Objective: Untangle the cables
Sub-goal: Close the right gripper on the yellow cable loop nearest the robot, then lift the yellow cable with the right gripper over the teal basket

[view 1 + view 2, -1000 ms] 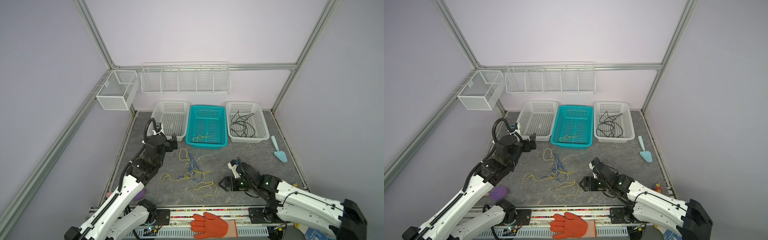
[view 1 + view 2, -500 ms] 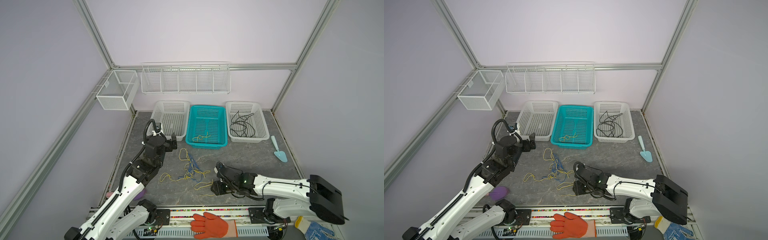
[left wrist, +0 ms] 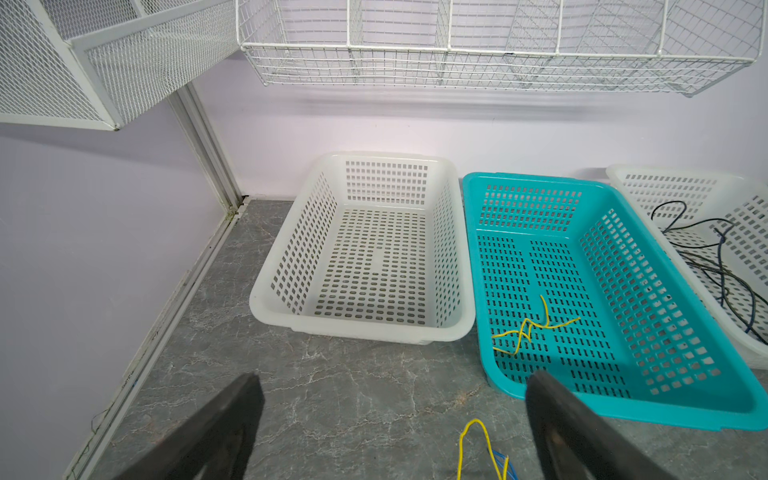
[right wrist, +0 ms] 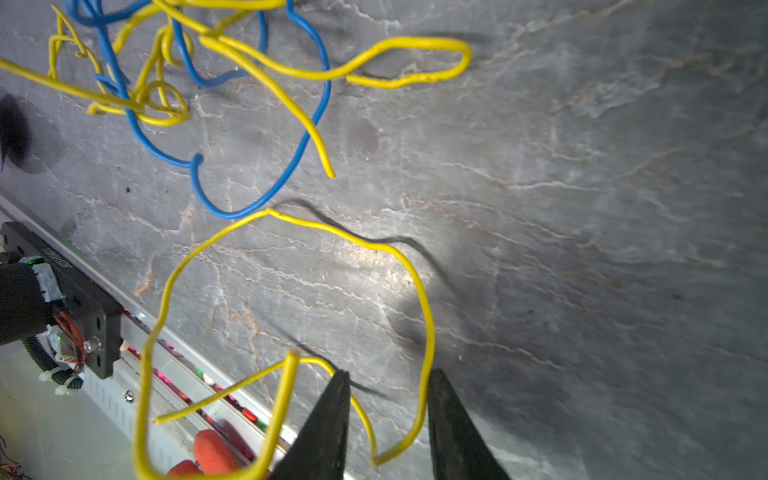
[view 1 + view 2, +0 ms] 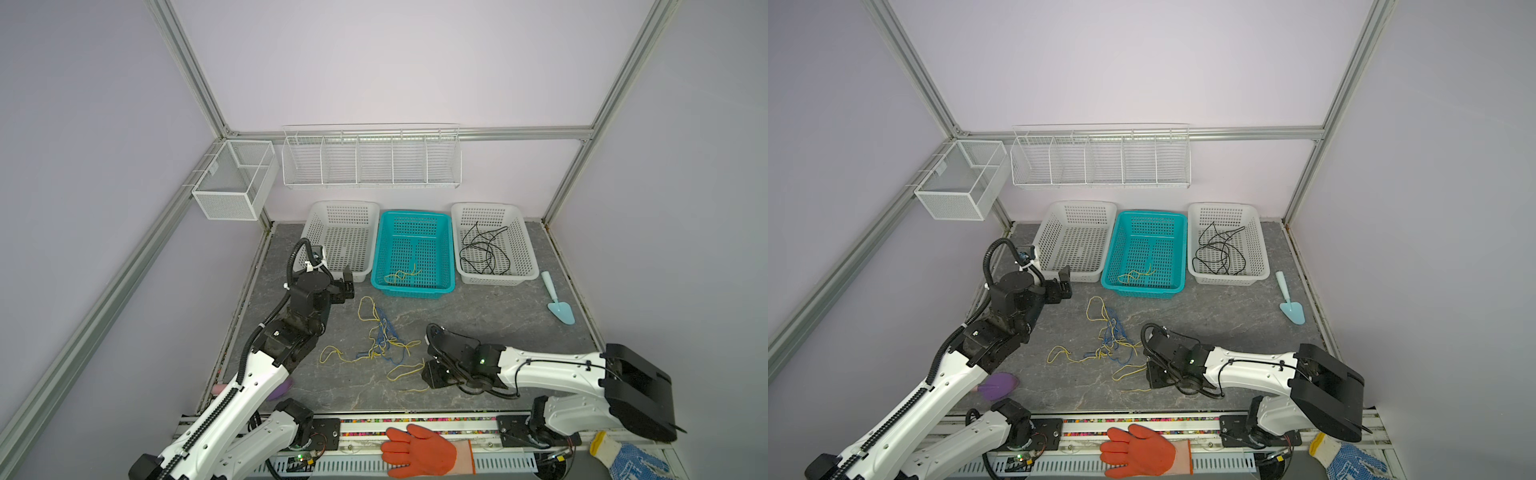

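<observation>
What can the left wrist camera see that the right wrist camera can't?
Only the left wrist camera sees the baskets: an empty white basket, a teal basket holding a short yellow wire, black wires in a second white basket, and the wall rack. Only the right wrist camera sees the right gripper, fingers apart around a loop of yellow wire, and a bit of orange glove. Both see the gray table and part of the yellow and blue tangle.

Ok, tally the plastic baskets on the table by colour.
White: 2, the left basket and the right basket
Teal: 1, the middle basket
Total: 3
</observation>
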